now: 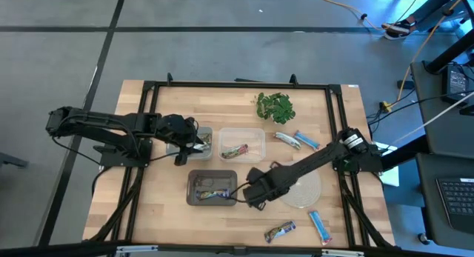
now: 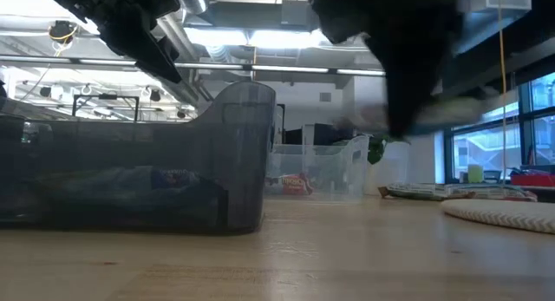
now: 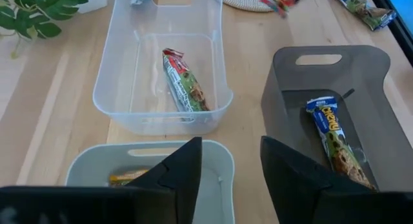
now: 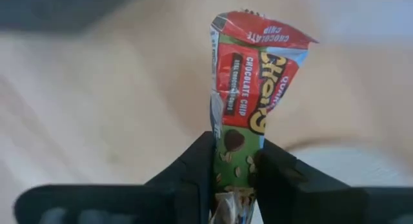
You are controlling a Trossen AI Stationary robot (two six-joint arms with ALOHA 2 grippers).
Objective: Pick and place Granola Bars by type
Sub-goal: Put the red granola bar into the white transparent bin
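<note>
My right gripper [image 4: 235, 153] [image 1: 255, 192] is shut on a green-and-red granola bar [image 4: 248, 75], between the dark bin [image 1: 194, 198] and the woven mat. My left gripper [image 3: 229, 166] [image 1: 189, 143] is open and hovers over the pale bin [image 3: 216, 161], which holds a silver-yellow bar [image 3: 126, 179]. Another green-and-red bar [image 3: 186, 82] lies in the clear bin [image 1: 261, 135]. A blue bar [image 3: 335, 143] lies in the dark bin. Loose bars lie flat on the table: silver [image 1: 287, 140], blue [image 1: 306, 141], blue-and-green [image 1: 280, 231], blue [image 1: 320, 227]. My right gripper pinches the green-and-red bar between its two fingers [image 4: 193, 166] at the green part [image 4: 235, 143] of the wrapper. The fingers lie along the bar, and its red end [image 4: 261, 33] sticks out past the fingertips. In the low view, my gripper hangs clear above the table.
A green leafy bunch [image 1: 275, 107] lies near the far edge. The round woven mat [image 1: 304, 189] lies right of my right gripper. The three bins stand close together mid-table. Bare wood shows along the near edge and left of the bins.
</note>
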